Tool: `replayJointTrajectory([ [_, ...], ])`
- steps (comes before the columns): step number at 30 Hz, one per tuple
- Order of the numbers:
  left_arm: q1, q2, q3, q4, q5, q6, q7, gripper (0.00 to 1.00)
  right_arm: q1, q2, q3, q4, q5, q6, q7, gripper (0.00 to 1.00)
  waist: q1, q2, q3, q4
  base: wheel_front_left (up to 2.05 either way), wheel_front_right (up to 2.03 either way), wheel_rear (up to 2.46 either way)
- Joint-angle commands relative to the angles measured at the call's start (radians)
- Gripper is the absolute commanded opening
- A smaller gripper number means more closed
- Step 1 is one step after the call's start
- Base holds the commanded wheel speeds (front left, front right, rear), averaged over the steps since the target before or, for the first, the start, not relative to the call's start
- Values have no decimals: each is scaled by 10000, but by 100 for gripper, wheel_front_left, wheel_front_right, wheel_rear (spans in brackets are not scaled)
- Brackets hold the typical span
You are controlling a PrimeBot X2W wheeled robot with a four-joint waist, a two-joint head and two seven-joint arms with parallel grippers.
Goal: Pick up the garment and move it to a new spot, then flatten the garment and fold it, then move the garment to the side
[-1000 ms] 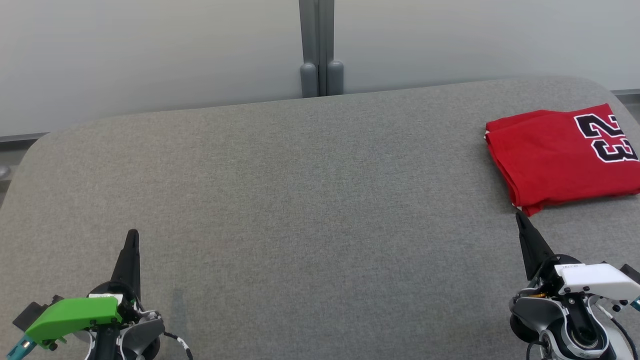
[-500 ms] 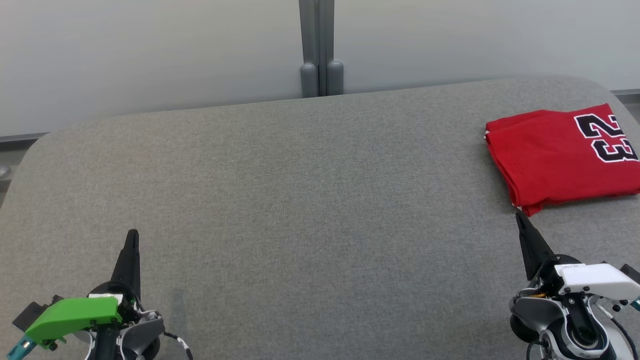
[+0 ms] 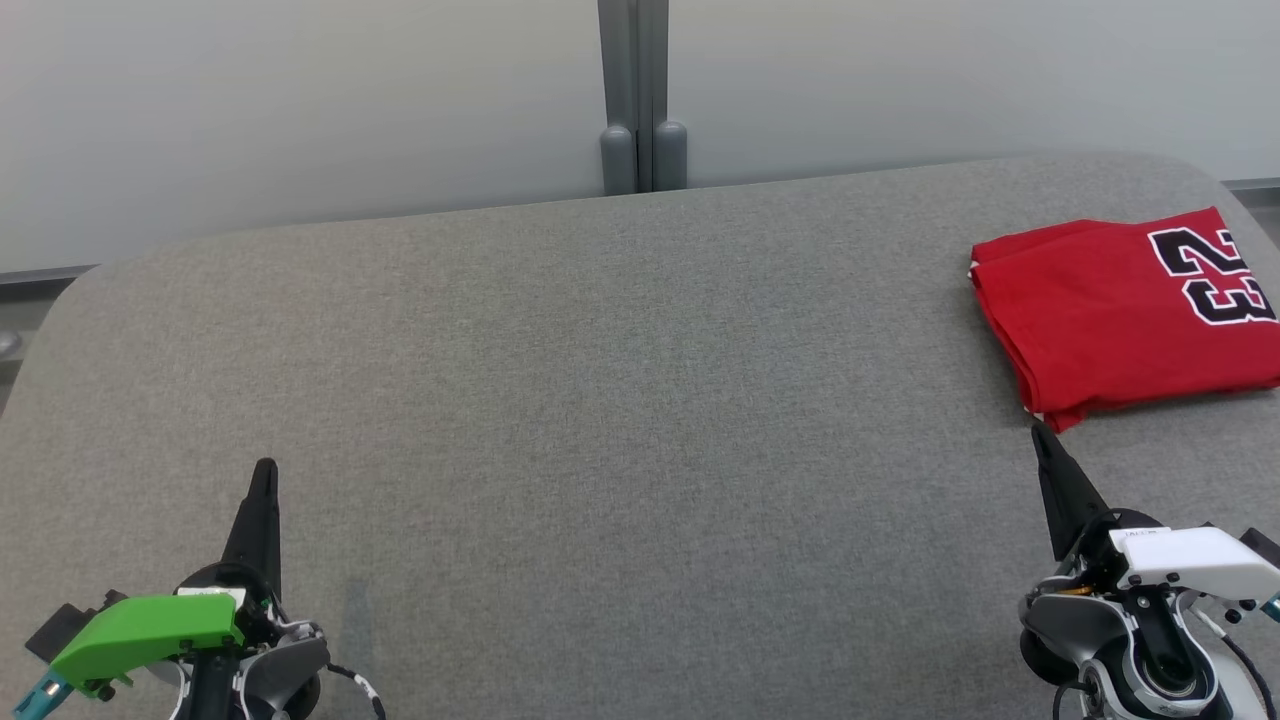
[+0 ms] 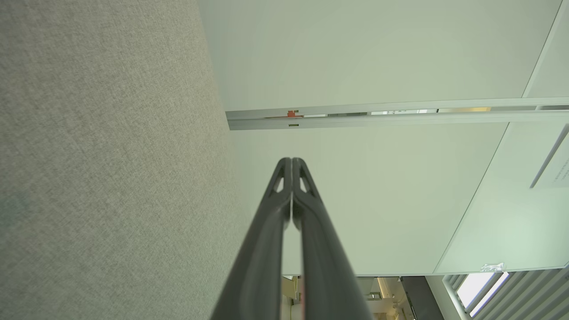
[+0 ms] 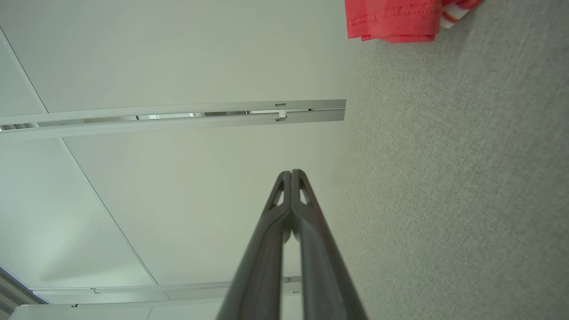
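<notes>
Closest to me, two grippers rest at the bottom corners of the head view: the left gripper (image 3: 264,468) under a green plastic cover (image 3: 140,632), the right gripper (image 3: 1038,430) under a white cover (image 3: 1190,560). Both are pinched fully together, their long dark fingers (image 4: 266,249) meeting tip to tip, and neither has hold of anything. They point across one broad padded surface (image 3: 620,400) of grey woven fabric with rounded corners. Just past the right gripper's tip, apart from it, lies the one garment (image 3: 1110,320): red cloth folded into a rough rectangle, layered edges toward me, a black "23" outlined in white on top, running off the view's right edge. Beyond the surface stand two smooth pale wall panels (image 3: 300,100), with two grey upright posts side by side between them.
</notes>
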Motion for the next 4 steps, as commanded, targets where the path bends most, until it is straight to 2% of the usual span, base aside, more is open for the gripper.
replayJointTrajectory([
  [1,-107,7,27,-24,-30,-47,29,0,-68,-2,-22,-45,-34,4,26,0,0,0,0,0,0,0,0],
  [4,-107,7,27,-24,-30,-48,29,0,-68,0,-23,-45,-34,4,26,0,0,0,0,0,0,0,0],
])
